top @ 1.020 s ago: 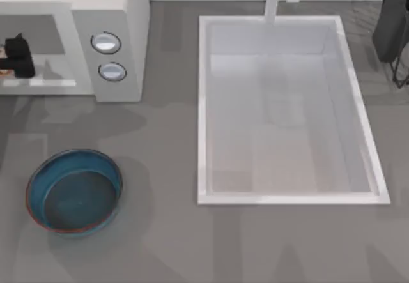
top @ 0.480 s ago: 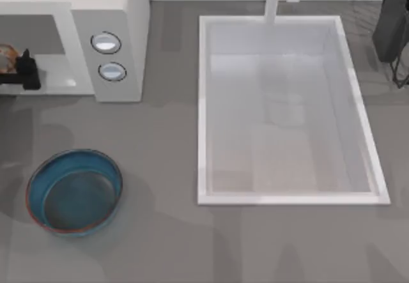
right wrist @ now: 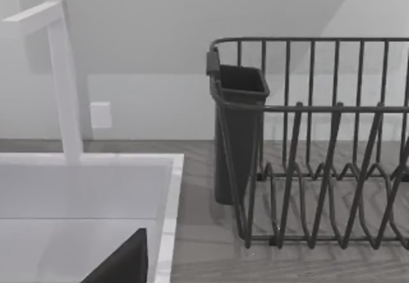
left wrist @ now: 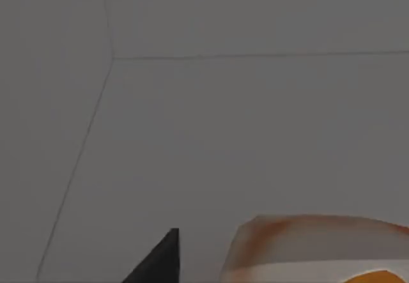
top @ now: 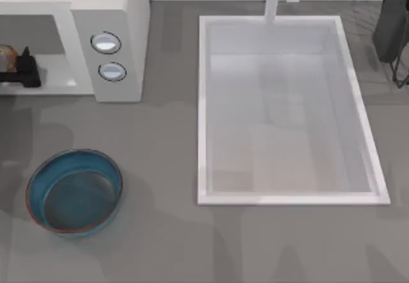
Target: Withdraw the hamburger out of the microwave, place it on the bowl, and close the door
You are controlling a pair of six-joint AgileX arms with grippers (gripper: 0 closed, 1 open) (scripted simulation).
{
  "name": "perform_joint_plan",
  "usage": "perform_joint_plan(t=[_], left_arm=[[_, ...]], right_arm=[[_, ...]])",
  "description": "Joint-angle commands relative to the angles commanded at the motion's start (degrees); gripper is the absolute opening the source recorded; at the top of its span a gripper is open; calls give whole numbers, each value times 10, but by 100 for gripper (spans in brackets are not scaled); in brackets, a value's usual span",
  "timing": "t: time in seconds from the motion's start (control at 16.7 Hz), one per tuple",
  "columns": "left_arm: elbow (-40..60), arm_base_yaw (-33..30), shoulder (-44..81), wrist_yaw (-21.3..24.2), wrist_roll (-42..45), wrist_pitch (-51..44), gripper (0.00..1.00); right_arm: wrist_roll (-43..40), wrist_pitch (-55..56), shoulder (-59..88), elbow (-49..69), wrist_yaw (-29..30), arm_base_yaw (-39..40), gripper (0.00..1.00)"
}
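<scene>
Change since earlier: my left tool (top: 19, 66) had drawn slightly back toward the left edge of the microwave (top: 96, 15) cavity compared with half a second before; the hamburger (top: 6, 57) sat at that same edge beside it, as it had then.
Left tool state: I could not tell whether it was clenched on the hamburger or released; in the left wrist view one dark fingertip (left wrist: 156, 264) lay just beside the hamburger (left wrist: 313, 248), against the grey cavity walls.
Right tool: parked at the far right of the surface (top: 166, 232), by the dark dish rack (right wrist: 319, 149); its grip I could not tell.
Bowl (top: 73, 191): teal, on the surface in front of the microwave, well apart from the hamburger.
Surroundings: white sink (top: 287, 110) right of the microwave, with a white faucet (right wrist: 64, 78) behind it.
Counts: one hamburger, one bowl, two knobs (top: 106, 43) on the control panel.
</scene>
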Motion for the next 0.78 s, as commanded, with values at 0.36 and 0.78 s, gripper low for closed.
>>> perform_joint_plan(t=[0.36,0.78], left_arm=[[132,-9,88,-9,-3,-75,100],[418,-29,238,-28,-10,-231,100]], right_arm=[[0,0,0,0,0,0,100],[0,0,0,0,0,0,100]])
